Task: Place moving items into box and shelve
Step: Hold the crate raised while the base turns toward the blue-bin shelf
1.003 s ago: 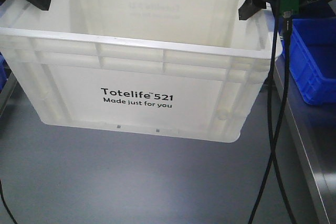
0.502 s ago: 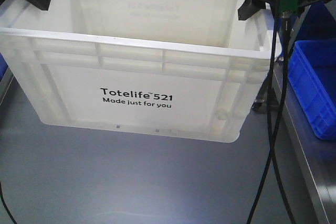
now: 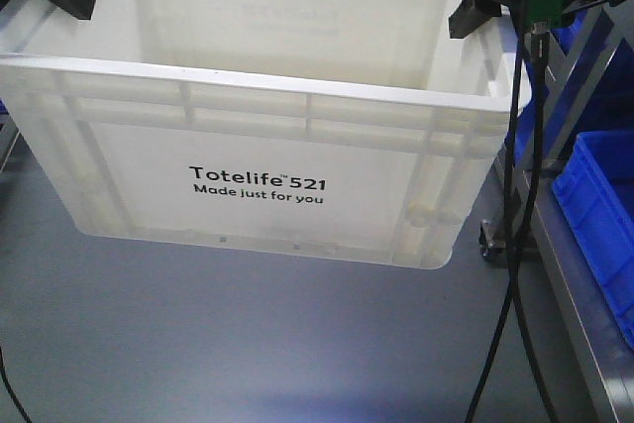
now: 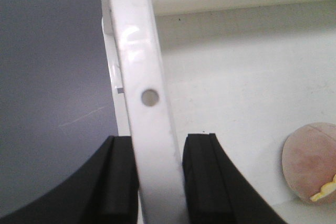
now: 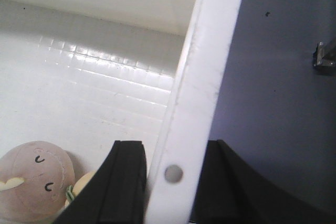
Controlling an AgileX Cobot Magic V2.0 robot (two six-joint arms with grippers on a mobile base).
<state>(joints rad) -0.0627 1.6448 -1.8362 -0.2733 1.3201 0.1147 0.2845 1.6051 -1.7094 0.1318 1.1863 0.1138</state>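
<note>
Closest to the front camera, one cream-white box [image 3: 258,185] fills the view, its printed side facing forward and grey floor [image 3: 248,354] below it. Two grippers hold it, one at each end. The left gripper [image 4: 160,182] is clamped on the left rim, one black finger on either side. The right gripper [image 5: 170,182] pinches the right rim the same way. In the front view both are cut off by the top edge. Two black cables [image 3: 520,245] hang past the box's right corner. Inside lies one pink plush toy [image 5: 34,179] with a small face, partly out of frame; something yellowish touches it, too cropped to identify. Farther right sits one blue bin [image 3: 599,225], cut off. More blue shows behind a metal strut [image 3: 580,56], too hidden to count.
</note>
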